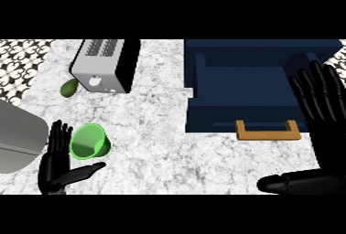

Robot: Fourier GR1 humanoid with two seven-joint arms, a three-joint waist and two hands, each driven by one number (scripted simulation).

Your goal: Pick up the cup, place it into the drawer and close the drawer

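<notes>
I saw my left hand [57, 165] spread wide, fingers beside the green cup [89, 141]; right hand [317, 132] open near the drawer [250, 98].

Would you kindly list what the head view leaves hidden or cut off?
- Drawer: right side hidden by the right hand.
- Green object: partly hidden by the toaster; unidentifiable.
- Grey object: cut off at left edge.

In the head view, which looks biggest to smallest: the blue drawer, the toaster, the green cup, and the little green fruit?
1. Drawer
2. Toaster
3. Cup
4. Green fruit

None look alike in size.
</notes>
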